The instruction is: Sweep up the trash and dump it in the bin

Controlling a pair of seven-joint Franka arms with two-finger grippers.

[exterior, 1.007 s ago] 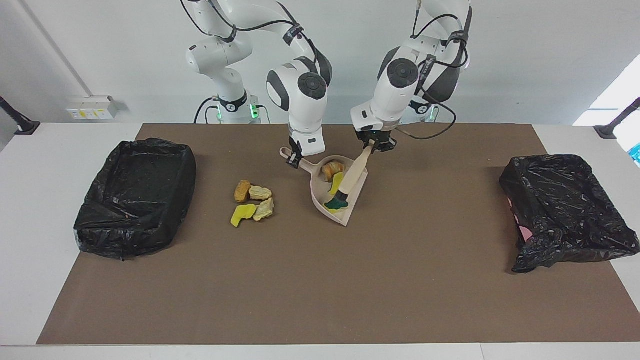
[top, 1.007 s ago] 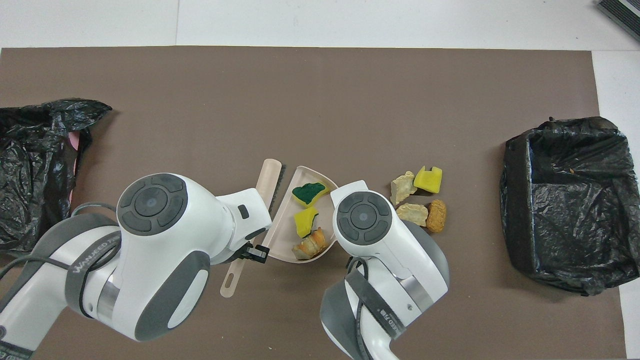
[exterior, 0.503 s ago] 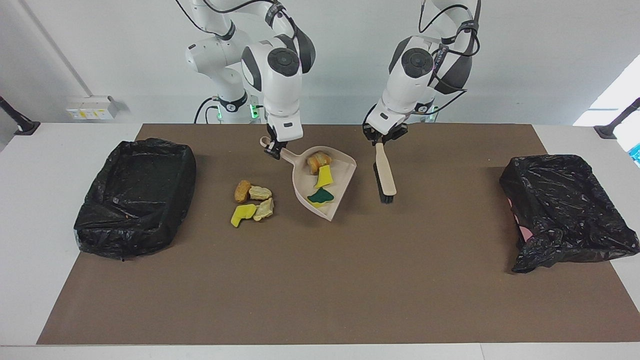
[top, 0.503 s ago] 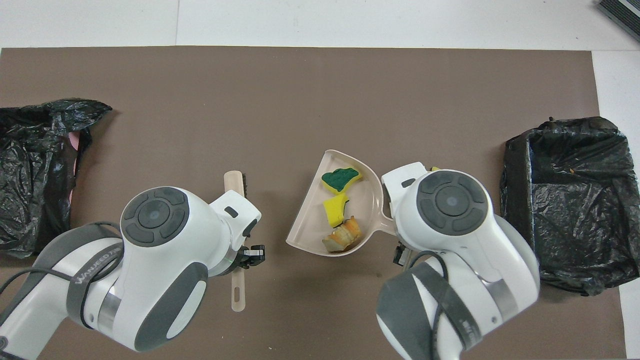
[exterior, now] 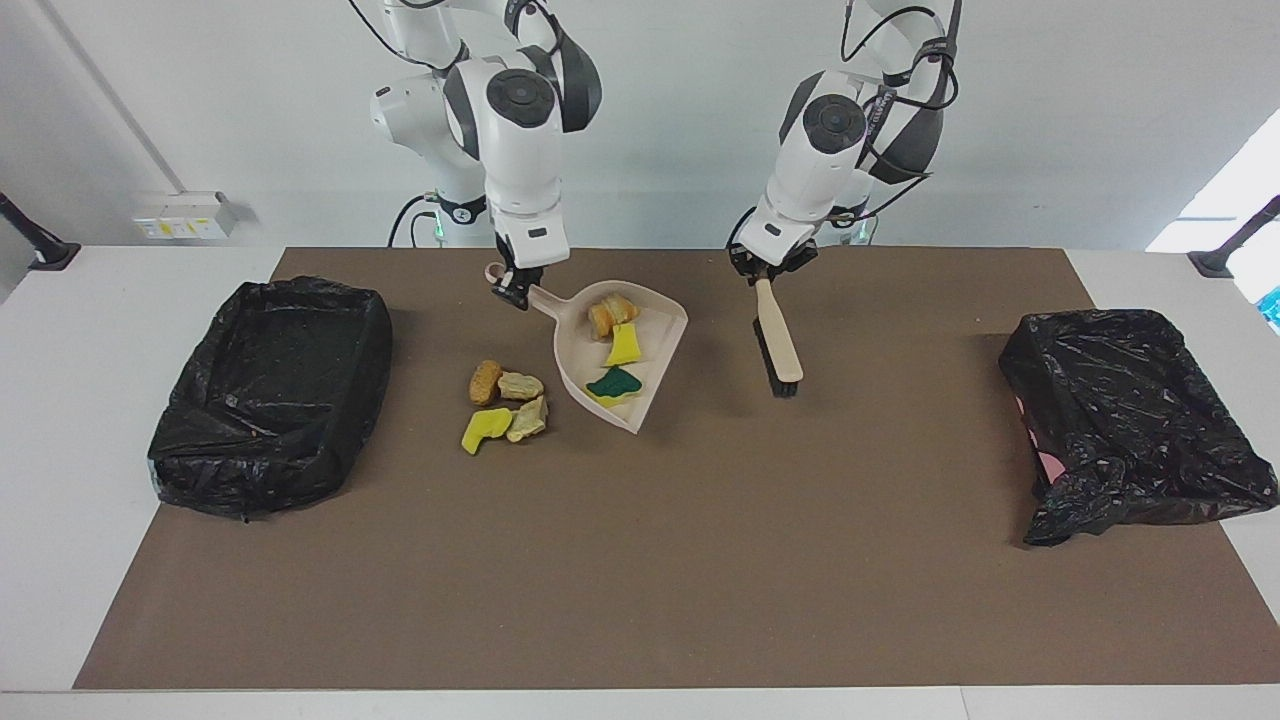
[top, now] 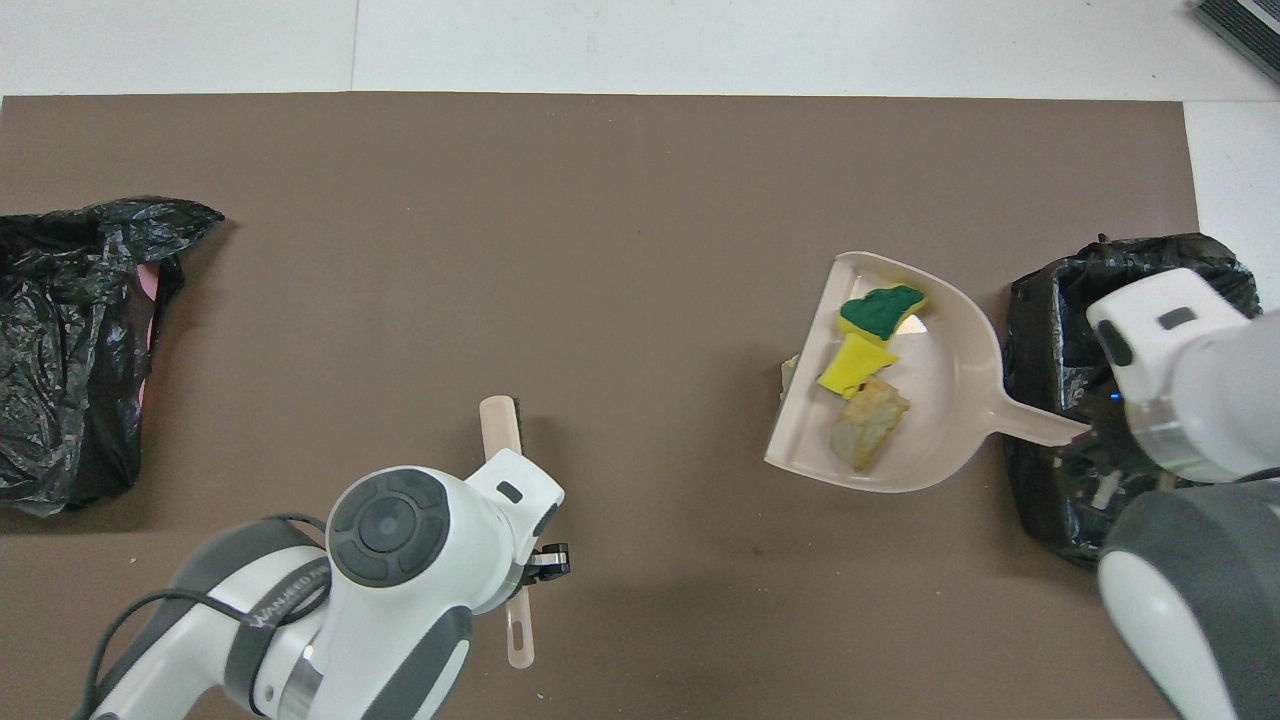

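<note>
Right gripper (exterior: 509,288): fingers clamped on the tip of the dustpan (exterior: 575,360) handle, pan lifted off the mat and carried out sideways from that one narrow hold. Left gripper (exterior: 763,275): fingers closed on the brush (exterior: 777,345) handle, bristle end hanging low over the mat toward the left arm's end; that arm is drawing the brush back.

In the pan: a green-backed sponge (exterior: 614,382) near the open lip, a yellow sponge piece (exterior: 626,344) mid-pan, a tan lump (exterior: 610,312) up by the handle. Four more pieces of trash (exterior: 505,404) lie on the mat between the pan and the bin (exterior: 268,390) at the right arm's end, unswept.

Risks as I read them:
- Open lip sits lower than the handle in the facing view. Any further tilt or a jerk before the bin and the green sponge slides out first, onto the mat.
- Grip is at the handle's very end; the pan could swivel in the fingers.
- Pan passes over the loose pile; a low carry could scatter it.
- Bin liner is slack; catching its rim with the pan edge could drag it.

Against half a second ago: pan has moved toward the right arm's end and risen; overhead it now partly covers the loose pile. Brush has moved back, turned and dropped lower. Both grips unchanged.
</note>
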